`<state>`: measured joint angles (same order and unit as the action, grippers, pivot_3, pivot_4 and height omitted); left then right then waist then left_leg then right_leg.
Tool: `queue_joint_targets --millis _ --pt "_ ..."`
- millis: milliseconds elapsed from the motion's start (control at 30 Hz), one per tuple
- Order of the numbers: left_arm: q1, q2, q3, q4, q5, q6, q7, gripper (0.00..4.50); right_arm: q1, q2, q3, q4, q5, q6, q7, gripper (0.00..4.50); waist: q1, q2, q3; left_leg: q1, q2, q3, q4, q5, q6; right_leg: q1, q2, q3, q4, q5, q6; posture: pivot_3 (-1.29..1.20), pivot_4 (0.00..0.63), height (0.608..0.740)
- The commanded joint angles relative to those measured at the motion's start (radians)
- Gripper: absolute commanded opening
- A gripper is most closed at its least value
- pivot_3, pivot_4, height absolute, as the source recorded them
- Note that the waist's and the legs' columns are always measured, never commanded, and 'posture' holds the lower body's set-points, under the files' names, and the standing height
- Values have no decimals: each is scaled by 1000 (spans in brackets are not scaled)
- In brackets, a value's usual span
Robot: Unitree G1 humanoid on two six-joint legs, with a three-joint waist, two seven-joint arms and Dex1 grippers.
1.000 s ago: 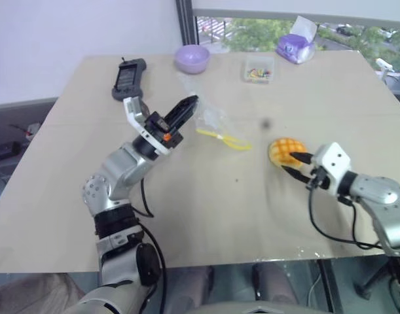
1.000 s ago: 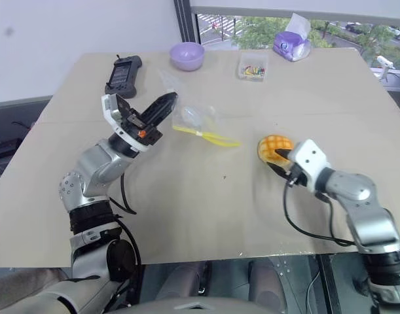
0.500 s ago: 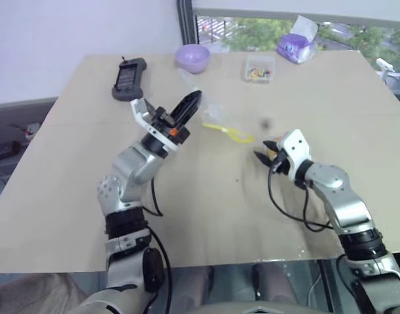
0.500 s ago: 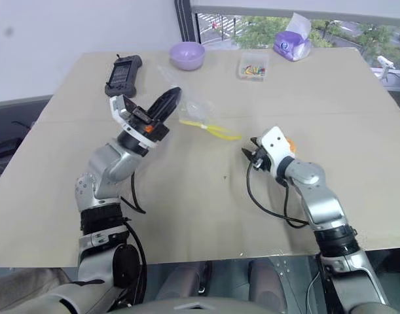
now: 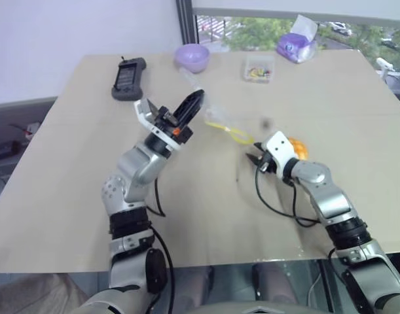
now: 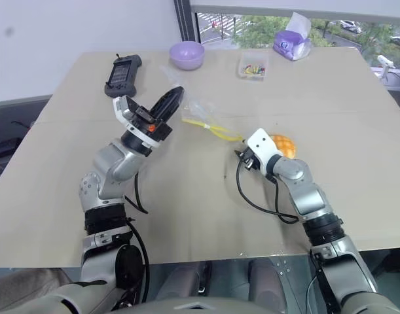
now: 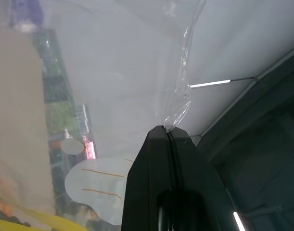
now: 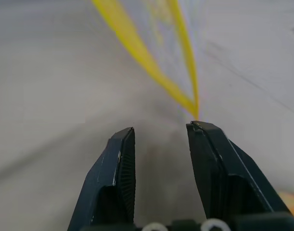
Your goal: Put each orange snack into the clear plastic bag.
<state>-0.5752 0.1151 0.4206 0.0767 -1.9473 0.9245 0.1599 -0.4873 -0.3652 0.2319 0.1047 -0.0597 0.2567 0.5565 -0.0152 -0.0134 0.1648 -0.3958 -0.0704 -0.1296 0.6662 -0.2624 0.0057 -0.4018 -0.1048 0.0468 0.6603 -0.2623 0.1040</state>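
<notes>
The clear plastic bag [image 5: 214, 116] hangs above the table, one corner pinched in my shut left gripper [image 5: 195, 98]. In the left wrist view the see-through film [image 7: 137, 72] rises from that gripper's closed tips [image 7: 168, 130]. The bag's yellow closure strip [image 5: 231, 133] droops toward the table as an open loop. My right gripper [image 5: 254, 159] is open and empty, its tips at the near end of the yellow strip [image 8: 137, 43]. One orange snack [image 5: 297, 149], a grid-topped bun, lies on the table just behind my right wrist.
Along the table's far side stand a purple bowl [image 5: 191, 57], a black handheld device [image 5: 128, 77], a small clear box of colourful bits [image 5: 259, 69] and a purple tissue pack [image 5: 295, 44]. The beige table [image 5: 69, 196] ends close in front of me.
My right gripper has moved left, away from the snack, to the bag's yellow strip. The snack stayed where it lay. My left gripper kept holding the bag up.
</notes>
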Motion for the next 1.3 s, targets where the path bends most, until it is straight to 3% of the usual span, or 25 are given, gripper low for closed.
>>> queue_joint_targets --millis 33,700,733,767,833,867,1033,1233,1300 --pt "0 -11 -13 -47 -25 -2 -9 31 -57 34 -36 7 6 -6 -44 1878 -2 0 0 0 0 0 0 0 0 0 0 0 0 0 0 0 150 740" --pt "13 -44 -19 -61 -25 -6 -5 31 -90 125 -74 9 73 0 -48 1878 -1 0 0 0 0 0 0 0 0 -1 0 1 0 0 0 0 150 740" --pt "12 -43 -18 -60 -25 -5 -5 0 -90 122 -74 10 70 -6 -50 1186 -1 0 0 0 0 0 0 0 0 -1 0 1 0 0 0 0 150 740" --pt "11 -42 -18 -59 -25 -5 -6 0 -89 120 -73 10 69 -11 -50 1119 -1 0 0 0 0 0 0 0 0 -1 0 0 0 0 0 0 150 740" --pt "11 -41 -18 -57 -25 -6 -7 0 -87 118 -74 11 69 -18 -51 282 -1 0 0 0 0 0 0 0 0 -1 0 1 0 0 0 0 150 740" --pt "13 -41 -18 -59 -25 -7 -7 0 -86 117 -75 11 70 -20 -51 83 -1 0 0 0 0 0 0 0 0 -1 0 1 0 0 0 0 150 740" --pt "21 -19 -32 -73 -25 -21 -1 0 -79 108 -76 11 73 -39 -45 83 -2 0 0 0 0 0 0 0 0 -1 0 1 0 0 0 0 150 740" --pt "51 52 -53 -169 200 -109 -89 0 -65 51 -75 -30 58 -29 -20 83 -1 0 0 -1 0 1 -1 0 0 -2 0 1 0 0 0 0 150 740" --pt "63 52 -50 -164 234 -136 -102 532 -65 8 -54 -52 22 -27 -10 0 1 0 0 -1 0 2 -1 0 0 -2 0 2 0 0 0 0 150 740"
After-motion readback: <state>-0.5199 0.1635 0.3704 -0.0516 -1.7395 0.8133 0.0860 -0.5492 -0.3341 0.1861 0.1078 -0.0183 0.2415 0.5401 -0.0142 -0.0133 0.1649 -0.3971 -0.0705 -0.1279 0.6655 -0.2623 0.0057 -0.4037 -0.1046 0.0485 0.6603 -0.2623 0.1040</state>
